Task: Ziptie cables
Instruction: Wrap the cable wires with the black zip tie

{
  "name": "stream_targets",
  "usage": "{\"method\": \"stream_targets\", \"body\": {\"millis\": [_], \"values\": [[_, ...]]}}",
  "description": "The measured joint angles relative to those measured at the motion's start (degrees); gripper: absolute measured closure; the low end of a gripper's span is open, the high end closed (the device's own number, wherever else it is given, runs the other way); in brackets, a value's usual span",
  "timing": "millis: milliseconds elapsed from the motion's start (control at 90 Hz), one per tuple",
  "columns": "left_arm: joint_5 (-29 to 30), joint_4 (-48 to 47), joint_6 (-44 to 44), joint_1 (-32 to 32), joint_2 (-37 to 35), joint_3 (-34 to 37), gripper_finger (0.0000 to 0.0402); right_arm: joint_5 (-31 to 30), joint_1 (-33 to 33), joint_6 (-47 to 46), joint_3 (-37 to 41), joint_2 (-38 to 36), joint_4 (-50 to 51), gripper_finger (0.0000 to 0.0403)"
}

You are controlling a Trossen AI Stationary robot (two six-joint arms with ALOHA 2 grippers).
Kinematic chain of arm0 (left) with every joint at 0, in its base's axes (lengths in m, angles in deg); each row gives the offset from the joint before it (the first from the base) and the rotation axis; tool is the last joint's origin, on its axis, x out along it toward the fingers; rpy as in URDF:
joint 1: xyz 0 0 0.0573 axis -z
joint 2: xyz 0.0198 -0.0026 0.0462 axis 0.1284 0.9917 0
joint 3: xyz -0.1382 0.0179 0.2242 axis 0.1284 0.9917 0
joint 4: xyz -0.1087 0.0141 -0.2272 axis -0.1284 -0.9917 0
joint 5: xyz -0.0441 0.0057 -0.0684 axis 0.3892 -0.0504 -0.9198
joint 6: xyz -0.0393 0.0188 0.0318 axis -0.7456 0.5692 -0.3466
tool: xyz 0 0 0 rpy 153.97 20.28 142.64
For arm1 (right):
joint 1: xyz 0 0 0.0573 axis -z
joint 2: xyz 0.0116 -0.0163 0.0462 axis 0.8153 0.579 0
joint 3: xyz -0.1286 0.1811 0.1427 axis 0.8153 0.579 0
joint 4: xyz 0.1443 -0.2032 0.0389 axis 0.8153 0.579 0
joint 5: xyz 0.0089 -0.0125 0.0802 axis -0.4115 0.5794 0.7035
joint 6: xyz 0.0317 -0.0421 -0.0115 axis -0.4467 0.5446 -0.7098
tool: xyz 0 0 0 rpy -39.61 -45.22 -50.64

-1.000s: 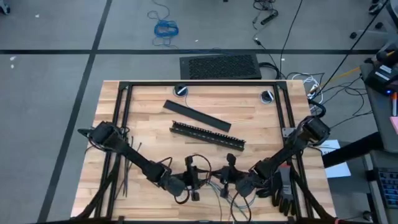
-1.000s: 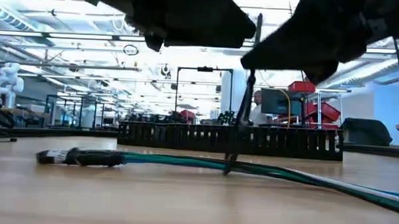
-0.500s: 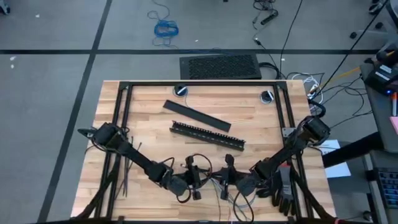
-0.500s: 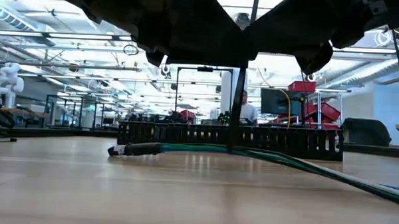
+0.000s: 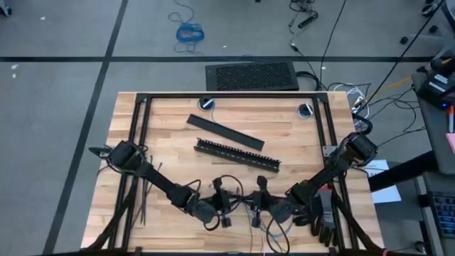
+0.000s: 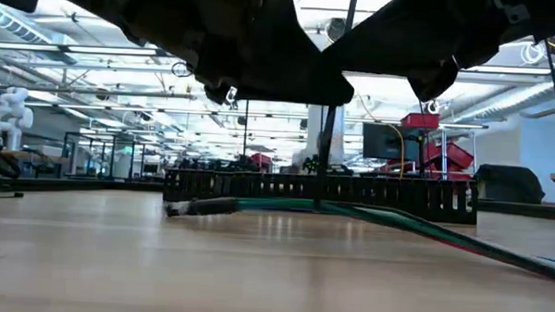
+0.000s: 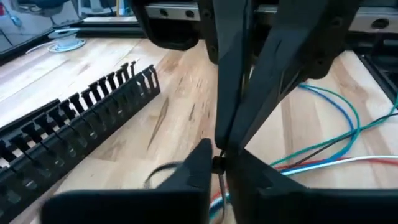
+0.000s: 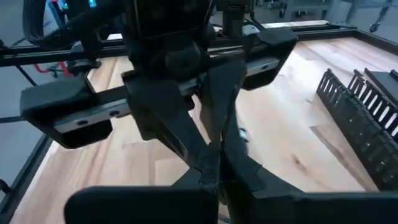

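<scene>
Meeting nose to nose near the table's (image 5: 170, 114) front edge, the two grippers work over the cables (image 6: 414, 226), which lie on the wood just in front of the slotted bar (image 5: 237, 155). From above, the left gripper (image 5: 226, 203) reaches in from the left and the right gripper (image 5: 256, 206) from the right, their tips almost touching, with loose blue, green and pale wire ends (image 5: 266, 231) splaying out below them toward the table's near edge.

In the left wrist view the left gripper (image 7: 217, 163) has its fingers (image 7: 196, 168) pressed together on a thin dark strip, a ziptie (image 7: 222, 180), that runs down between them; the right gripper's dark fingers cross just above that spot. The right wrist view shows the same meeting from the other side: the right gripper (image 8: 208, 174) has its fingers (image 8: 245, 168) drawn in tight at the point where the left arm's fingers come down, but what sits between them I cannot tell.

From table height, the cables run as one bundle from a dark wrapped end (image 6: 197, 207) on the left, past a thin black ziptie (image 6: 326, 158) that stands upright from the bundle up into the grippers overhead, then away to the right. Green, blue, red and white wires (image 7: 336, 134) fan out on the wood beyond the fingers.

More zipties (image 5: 142, 195) lie on the table's left side beside the left arm. A flat black bar (image 5: 224, 131) rests behind the slotted bar
</scene>
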Motion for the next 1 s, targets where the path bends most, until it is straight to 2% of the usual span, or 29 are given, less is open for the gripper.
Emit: {"method": "stream_targets", "body": {"millis": [233, 544, 733, 933, 1000], "values": [[0.0, -0.4, 0.0, -0.1, 0.3, 0.0, 0.0399, 0.0, 0.0, 0.7, 0.1, -0.5, -0.1, 0.0403], [-1.1, 1.1, -1.3, -0.3, 2.2, -0.3, 0.04, -0.7, -0.2, 3.0, 0.2, -6.4, 4.2, 0.0403], [-1.7, 1.3, -1.3, -0.3, 2.4, -0.1, 0.04, -2.1, -0.2, 2.9, 0.2, -6.8, 5.2, 0.0402], [-2.4, 2.1, 0.2, -0.3, 2.7, 0.1, 0.0401, 0.4, -0.2, -1.1, 0.1, -6.8, 9.4, 0.0401], [-3.3, 1.4, 0.4, -0.3, 2.8, 0.3, 0.0401, -1.7, -0.4, -1.4, -0.1, -6.9, 10.1, 0.0391]]}}
